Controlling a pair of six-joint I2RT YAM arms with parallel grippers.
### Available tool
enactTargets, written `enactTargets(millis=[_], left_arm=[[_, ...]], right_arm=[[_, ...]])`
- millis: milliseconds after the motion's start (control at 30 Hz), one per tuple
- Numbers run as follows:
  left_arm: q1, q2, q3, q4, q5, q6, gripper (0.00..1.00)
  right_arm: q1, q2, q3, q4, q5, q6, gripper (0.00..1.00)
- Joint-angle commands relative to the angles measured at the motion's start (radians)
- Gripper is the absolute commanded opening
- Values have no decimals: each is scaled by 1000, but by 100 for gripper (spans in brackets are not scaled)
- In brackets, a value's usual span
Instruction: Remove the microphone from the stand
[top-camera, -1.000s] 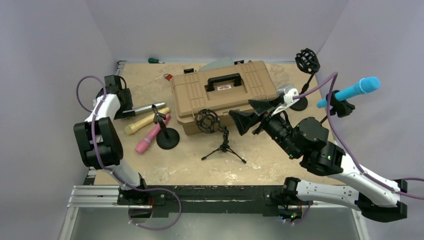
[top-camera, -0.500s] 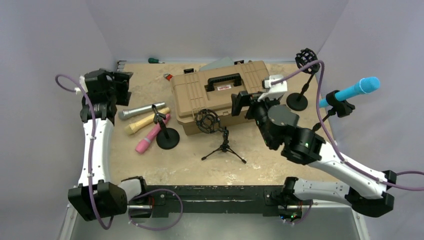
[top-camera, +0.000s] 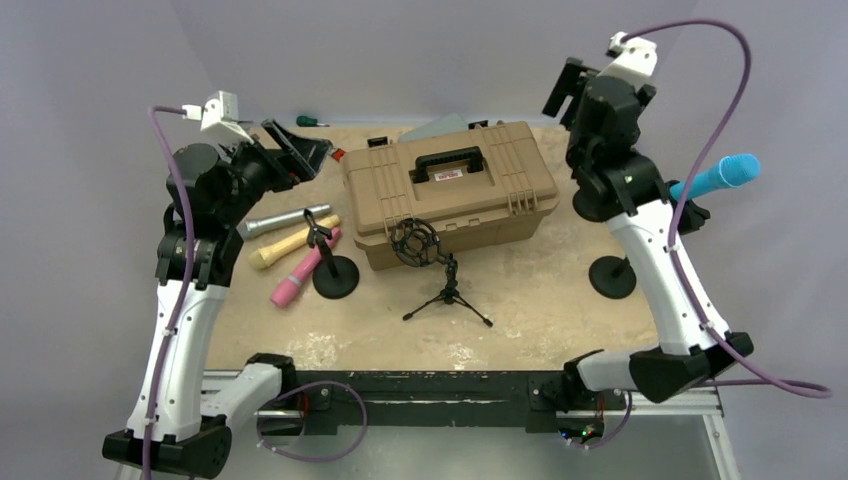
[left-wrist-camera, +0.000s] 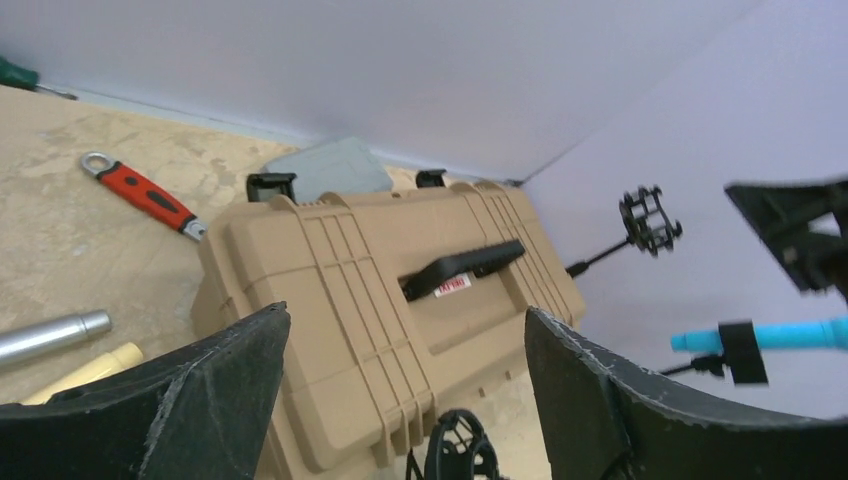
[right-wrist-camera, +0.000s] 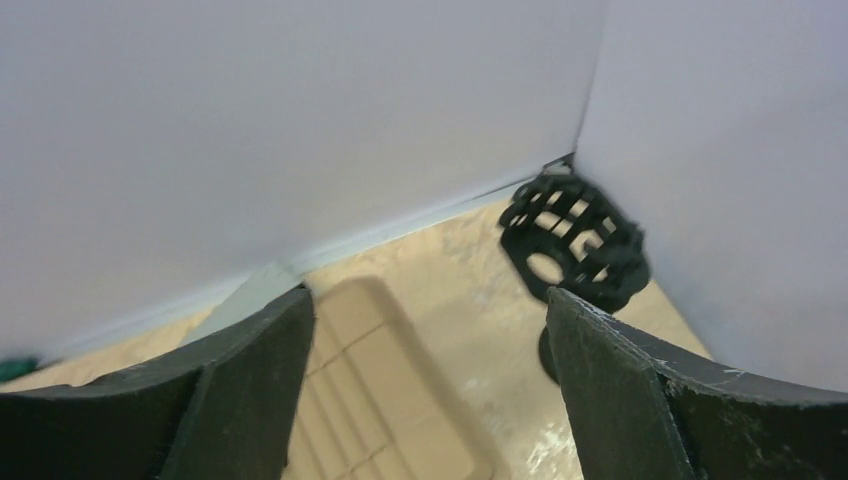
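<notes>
A blue microphone (top-camera: 722, 176) sits tilted in the black clip (top-camera: 690, 215) of a stand at the right edge, its round base (top-camera: 612, 277) on the table. It also shows in the left wrist view (left-wrist-camera: 790, 333). My right gripper (top-camera: 562, 92) is open and empty, raised high over the back right corner, up and left of the blue microphone. My left gripper (top-camera: 300, 150) is open and empty, raised over the back left. A pink microphone (top-camera: 303, 270) lies beside a small stand (top-camera: 335, 277) on the left.
A tan toolbox (top-camera: 450, 190) fills the middle back. A shock mount on a tripod (top-camera: 425, 250) stands before it. Another shock mount stand (right-wrist-camera: 575, 240) is at the back right corner. A silver microphone (top-camera: 283, 221) and a yellowish one (top-camera: 290, 241) lie on the left. A red wrench (left-wrist-camera: 140, 192) lies at the back.
Both arms have swung toward the back. The left gripper lifted from beside the left microphones to the back left. The right gripper went from the toolbox front to the back right corner.
</notes>
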Motion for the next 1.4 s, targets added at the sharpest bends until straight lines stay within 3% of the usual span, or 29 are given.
enactTargets(millis=[0, 100, 167, 400, 500, 633, 967, 1367], left_arm=[[-66, -45, -24, 64, 82, 146, 85], [-119, -54, -21, 47, 52, 193, 86], [-144, -54, -19, 35, 26, 217, 86], [-197, -48, -21, 29, 4, 231, 86], [-207, -45, -25, 31, 0, 235, 86], [-219, -41, -28, 30, -10, 244, 86], [-235, -29, -22, 24, 2, 246, 86], [-242, -20, -22, 23, 11, 243, 86]], right_arm=[[-144, 84, 163, -94, -112, -34, 76], [-212, 155, 268, -172, -112, -50, 59], [-251, 178, 296, -196, -113, -63, 58], [-442, 190, 262, -203, -300, -72, 63], [-490, 204, 247, -199, -368, -62, 76], [-511, 241, 249, -206, -388, -54, 76], [-519, 297, 241, -214, -391, -53, 59], [-520, 317, 160, -192, -330, -52, 50]])
